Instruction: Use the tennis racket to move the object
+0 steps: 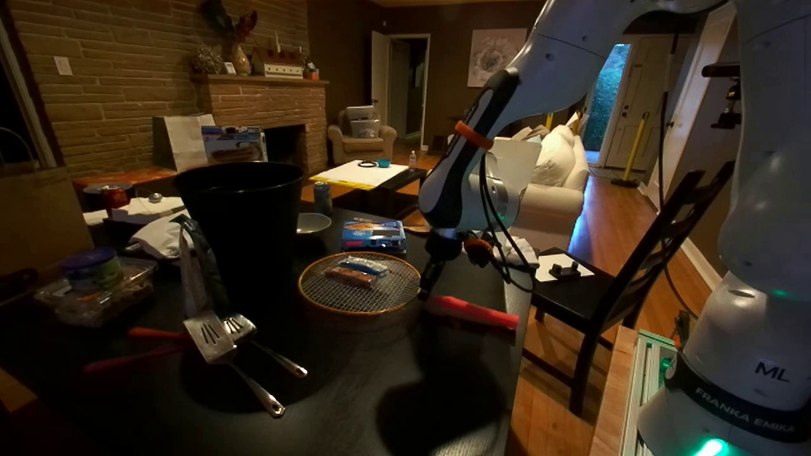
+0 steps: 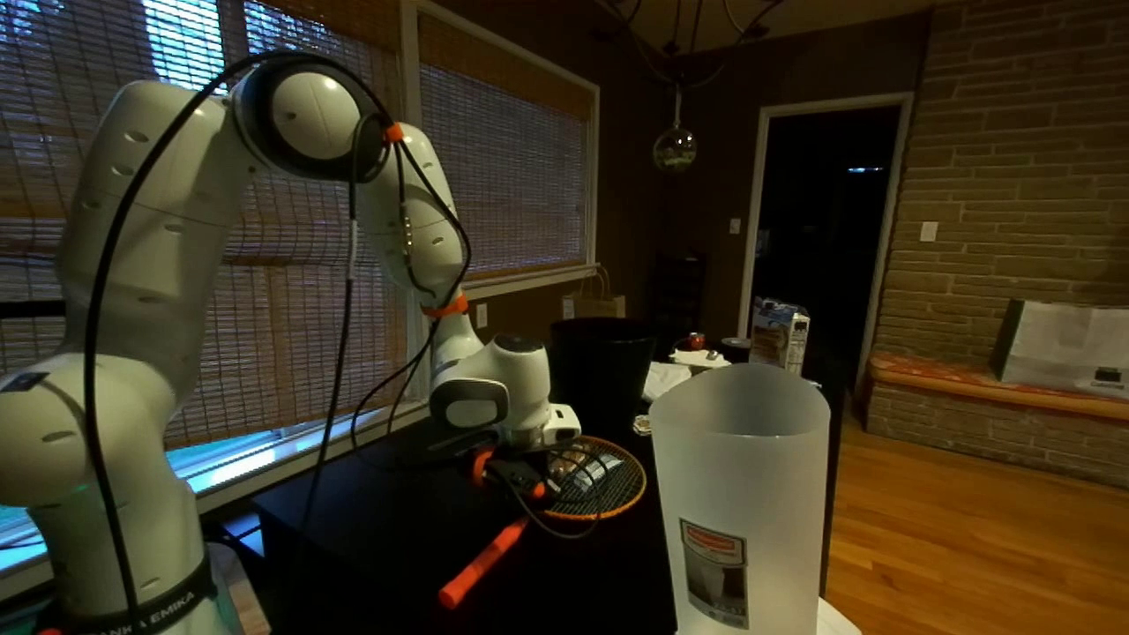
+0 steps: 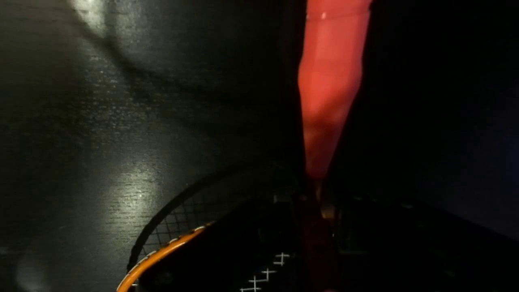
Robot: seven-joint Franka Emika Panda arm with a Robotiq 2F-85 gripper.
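I am gripping the tennis racket [image 1: 394,294] between its red handle [image 1: 475,311] and its orange hoop [image 3: 162,251], my gripper [image 1: 426,290] clamping it over the dark table [image 1: 355,392]. The hoop is ringing a see-through net [image 1: 374,300], and in the wrist view its shadow [image 3: 187,190] is falling on the table, apart from the hoop. The small packet [image 1: 350,277], flat, oblong and mostly reddish-brown, is lying on that net beside a bluish packet [image 1: 363,265]. The table's grained top is catching light in patches and bearing a black bin [image 1: 244,240] and a blue box [image 1: 374,235]. Beyond, in dim light, a stone wall [image 1: 95,69] and a pale sofa [image 1: 554,202] are standing, and in an exterior view woven blinds [image 2: 507,168] are hanging.
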